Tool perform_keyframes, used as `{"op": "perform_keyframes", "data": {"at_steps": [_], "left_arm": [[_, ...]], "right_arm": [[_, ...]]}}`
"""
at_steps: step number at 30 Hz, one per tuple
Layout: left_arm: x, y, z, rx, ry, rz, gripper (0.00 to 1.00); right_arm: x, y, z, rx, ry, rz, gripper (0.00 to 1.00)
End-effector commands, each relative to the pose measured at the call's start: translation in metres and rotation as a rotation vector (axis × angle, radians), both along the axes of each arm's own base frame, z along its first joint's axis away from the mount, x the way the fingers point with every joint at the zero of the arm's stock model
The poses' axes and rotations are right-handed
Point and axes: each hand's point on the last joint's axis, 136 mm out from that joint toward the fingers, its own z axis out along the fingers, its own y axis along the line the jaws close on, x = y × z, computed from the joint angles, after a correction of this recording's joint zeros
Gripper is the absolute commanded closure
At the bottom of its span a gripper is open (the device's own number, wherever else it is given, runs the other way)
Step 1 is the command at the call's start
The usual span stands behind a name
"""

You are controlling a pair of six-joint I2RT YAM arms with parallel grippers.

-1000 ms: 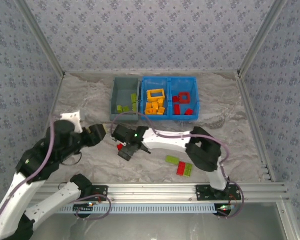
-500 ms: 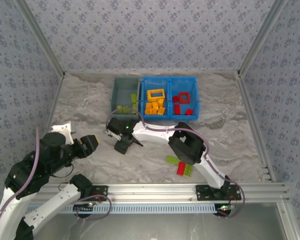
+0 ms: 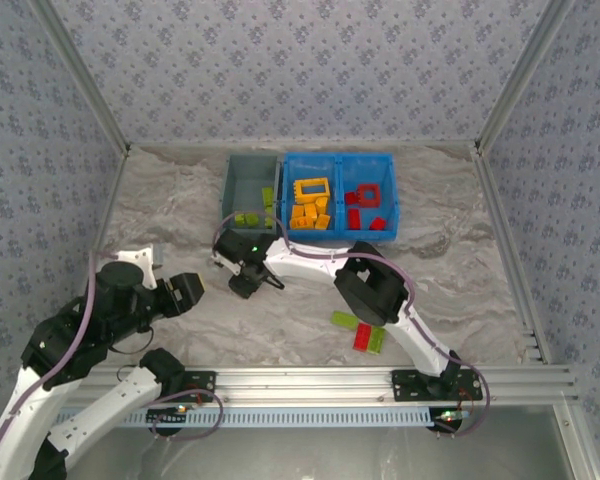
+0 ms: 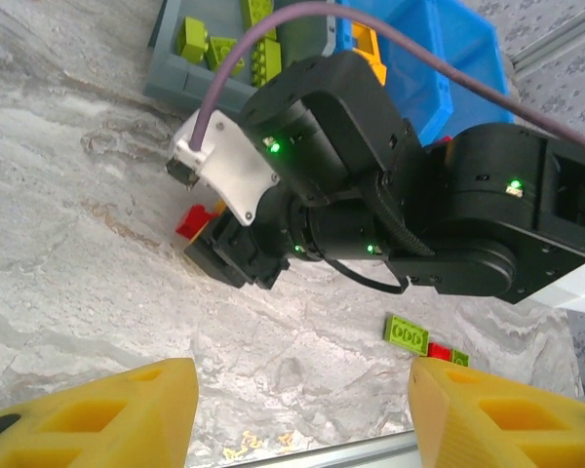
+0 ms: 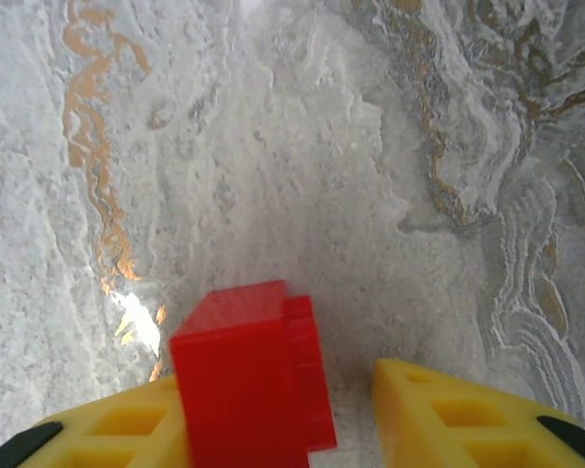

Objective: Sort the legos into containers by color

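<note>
Red lego (image 5: 249,385) sits between the half-open right jaws, touching only one.

Reads as a robotics lab test cell rather than a home. Boxed in by aluminium extrusion posts (image 3: 83,78) and walls of blue-grey floral fabric (image 3: 300,70). Floored with a marble-print sheet (image 3: 460,250). Fitted with a left arm (image 3: 75,345) and a right arm (image 3: 375,290), cabled and bolted to a slotted metal rail (image 3: 310,378) along the near edge.
</note>
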Motion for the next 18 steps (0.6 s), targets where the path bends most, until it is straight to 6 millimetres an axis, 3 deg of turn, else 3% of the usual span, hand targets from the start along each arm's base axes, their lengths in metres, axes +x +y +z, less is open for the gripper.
{"op": "perform_keyframes", "data": {"at_steps": [1, 5, 10, 15, 18], "left_arm": [[-0.003, -0.004, -0.006, -0.019, 0.028, -0.012, 0.41], [-0.008, -0.004, -0.015, -0.033, 0.062, -0.012, 0.39], [-0.014, -0.007, -0.026, -0.095, 0.109, 0.008, 0.34], [-0.006, -0.030, -0.028, -0.224, 0.134, -0.005, 0.27], [0.009, -0.058, -0.025, -0.313, 0.146, -0.050, 0.24]], "right_arm": [[-0.002, 0.001, 0.008, 0.041, 0.029, -0.021, 0.59], [0.004, 0.001, 0.027, 0.107, 0.022, -0.047, 0.66], [0.011, -0.026, 0.062, 0.212, 0.012, -0.146, 0.69], [0.019, -0.085, 0.109, 0.291, -0.040, -0.308, 0.70], [0.033, -0.146, 0.135, 0.297, -0.090, -0.486, 0.69]]}}
